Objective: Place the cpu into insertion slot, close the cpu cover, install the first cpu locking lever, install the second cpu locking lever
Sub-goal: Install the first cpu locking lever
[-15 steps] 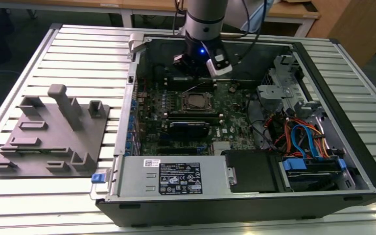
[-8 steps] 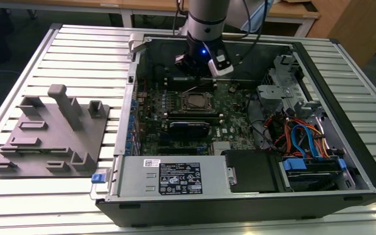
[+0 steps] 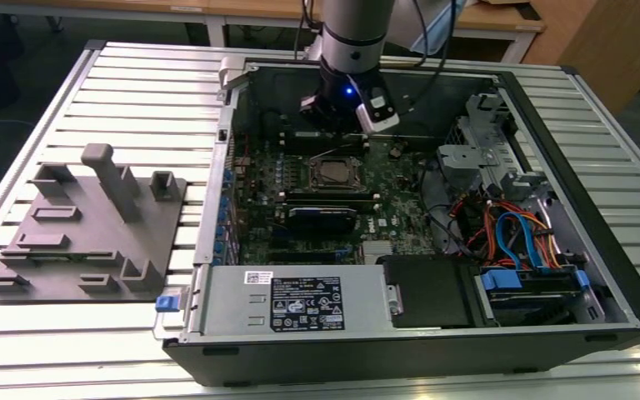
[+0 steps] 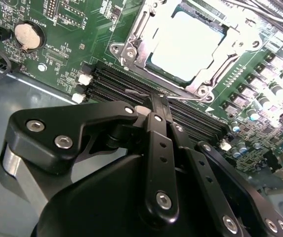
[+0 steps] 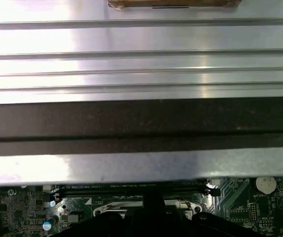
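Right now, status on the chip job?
Claw shut, empty, over the memory slots. Chip seated in socket, cover down around it. Nothing in the way.

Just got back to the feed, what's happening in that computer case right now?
The arm's gripper is down inside the open computer case, fingers shut together, just beside the processor socket on the green motherboard. The cpu already sits in the socket, and the cpu cover lies closed around it like a frame. The gripper holds nothing. A thin wire lever sticks out from the socket's edge near its tips.
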You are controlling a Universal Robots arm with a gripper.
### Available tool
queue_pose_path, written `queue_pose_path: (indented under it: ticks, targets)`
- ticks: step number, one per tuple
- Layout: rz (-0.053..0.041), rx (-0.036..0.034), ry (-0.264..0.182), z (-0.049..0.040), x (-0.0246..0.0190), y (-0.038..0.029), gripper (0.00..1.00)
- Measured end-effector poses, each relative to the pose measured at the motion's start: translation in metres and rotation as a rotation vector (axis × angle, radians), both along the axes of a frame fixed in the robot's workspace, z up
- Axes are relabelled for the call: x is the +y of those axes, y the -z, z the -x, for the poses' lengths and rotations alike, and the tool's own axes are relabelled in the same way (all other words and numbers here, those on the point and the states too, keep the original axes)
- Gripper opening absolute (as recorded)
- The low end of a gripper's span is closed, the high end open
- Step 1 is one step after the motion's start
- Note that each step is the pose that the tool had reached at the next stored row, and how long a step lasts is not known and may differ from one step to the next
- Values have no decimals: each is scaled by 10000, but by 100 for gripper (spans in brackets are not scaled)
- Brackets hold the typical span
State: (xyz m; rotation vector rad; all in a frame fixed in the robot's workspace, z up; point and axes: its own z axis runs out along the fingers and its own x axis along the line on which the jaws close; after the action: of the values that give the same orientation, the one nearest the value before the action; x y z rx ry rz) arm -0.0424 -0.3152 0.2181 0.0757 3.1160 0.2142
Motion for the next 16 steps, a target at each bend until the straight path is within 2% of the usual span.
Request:
queue_pose_path:
  ticks: [16]
  targets:
    - [18, 0, 16, -100, 0, 62, 10]
